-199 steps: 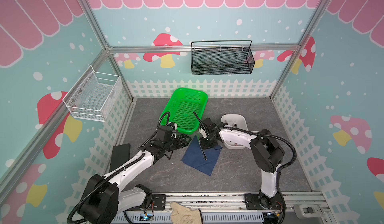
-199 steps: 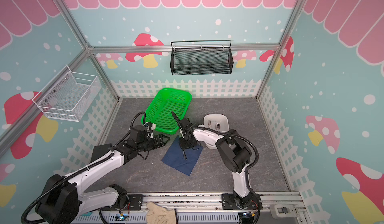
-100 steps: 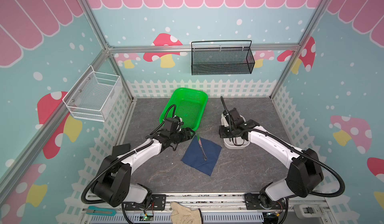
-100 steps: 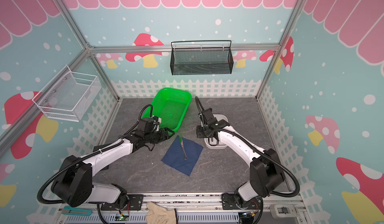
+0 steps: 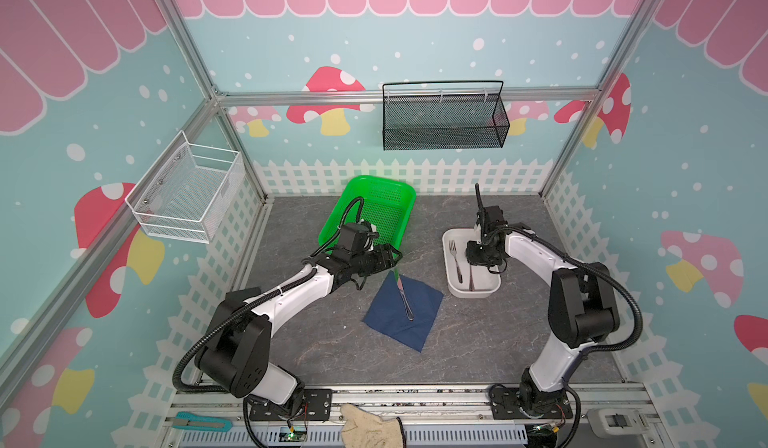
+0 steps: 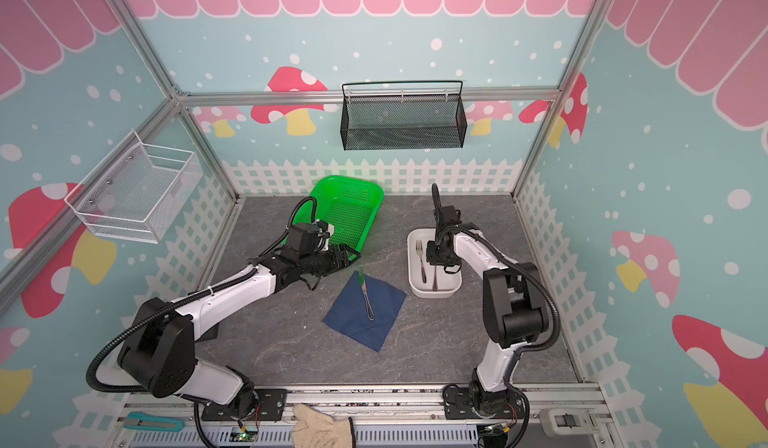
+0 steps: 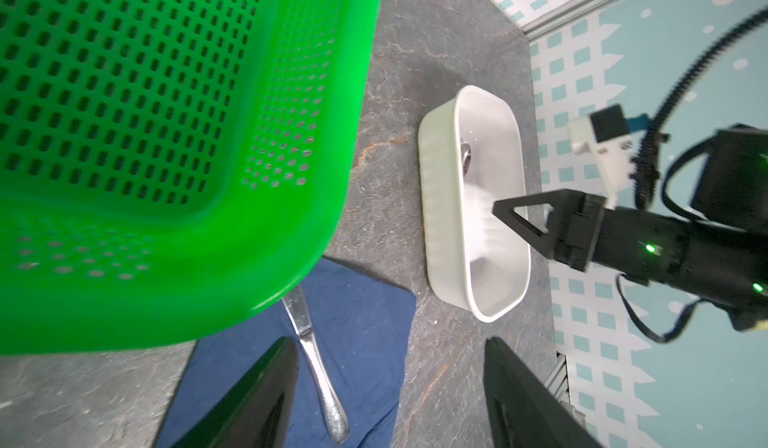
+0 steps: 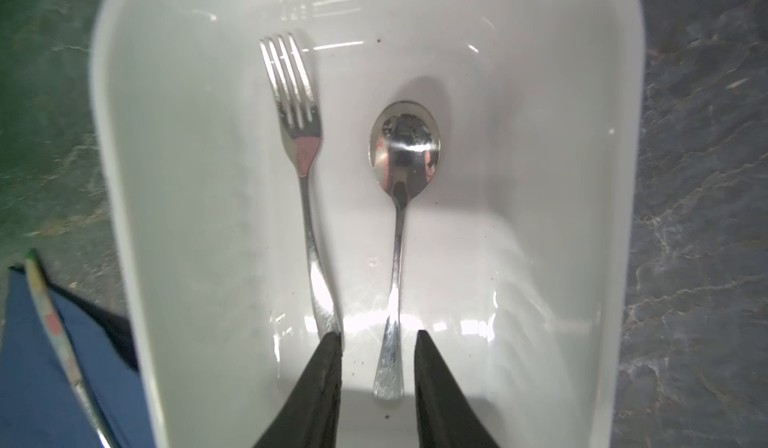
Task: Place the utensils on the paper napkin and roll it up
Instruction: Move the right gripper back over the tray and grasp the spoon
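Overhead, right gripper (image 5: 475,264) gap unreadable | right wrist: jaws parted astride spoon (image 8: 404,142) | left gripper (image 7: 388,344) spread, empty

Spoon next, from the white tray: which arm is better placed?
Right. The right tool straddles the spoon handle inside the white tray, jaws apart; the left tool hovers open by the napkin, farther off.

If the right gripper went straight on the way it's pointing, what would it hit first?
Probably the spoon: the right gripper points down into the white tray, open jaws either side of the spoon's handle, the fork just beside them. Its height above the handle is unclear.
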Available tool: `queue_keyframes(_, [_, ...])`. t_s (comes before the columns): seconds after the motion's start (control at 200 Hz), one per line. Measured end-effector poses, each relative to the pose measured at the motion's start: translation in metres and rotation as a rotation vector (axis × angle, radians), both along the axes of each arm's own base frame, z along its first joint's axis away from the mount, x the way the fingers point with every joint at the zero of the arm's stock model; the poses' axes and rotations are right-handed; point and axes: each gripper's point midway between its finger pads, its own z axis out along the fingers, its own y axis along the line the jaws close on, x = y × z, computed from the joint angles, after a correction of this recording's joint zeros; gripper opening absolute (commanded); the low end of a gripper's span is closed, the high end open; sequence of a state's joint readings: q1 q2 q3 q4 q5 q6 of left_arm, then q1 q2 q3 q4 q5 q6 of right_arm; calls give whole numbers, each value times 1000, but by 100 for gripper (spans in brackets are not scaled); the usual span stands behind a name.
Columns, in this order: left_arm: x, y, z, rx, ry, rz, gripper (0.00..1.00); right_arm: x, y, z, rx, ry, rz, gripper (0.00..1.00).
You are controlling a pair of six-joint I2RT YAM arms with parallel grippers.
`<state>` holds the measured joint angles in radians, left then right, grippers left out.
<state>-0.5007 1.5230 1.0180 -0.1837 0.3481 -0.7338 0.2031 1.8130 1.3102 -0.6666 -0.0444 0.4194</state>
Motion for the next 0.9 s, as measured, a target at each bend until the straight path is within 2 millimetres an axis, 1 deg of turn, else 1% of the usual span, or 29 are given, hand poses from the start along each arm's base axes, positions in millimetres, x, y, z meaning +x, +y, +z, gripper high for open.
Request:
queue_keyframes(0.08, [0, -17, 6, -9, -8, -37, 73, 4, 0, -13, -12, 44, 16, 32])
queue_keyframes(0.16, [0, -32, 9, -14, -11, -69, 73, 5, 1, -21, -19, 80, 31, 31])
queue_keyframes(0.285, [-3, -45, 5, -13, -2, -101, 73, 9, 4, -30, -21, 120, 53, 29])
queue_keyframes(0.505, [-2, -47, -5, 0, 24, -105, 73, 8, 3, -42, -41, 179, 78, 27])
queue_keyframes(0.585, [0, -49, -10, 4, 34, -108, 73, 5, 0, -48, -57, 206, 84, 27])
queue_keyframes(0.665, [2, -51, -13, 7, 43, -110, 73, 5, -1, -47, -66, 212, 89, 27])
queue_keyframes(0.901, [5, -56, -6, -6, 35, -124, 73, 9, 1, -51, -71, 236, 113, 23])
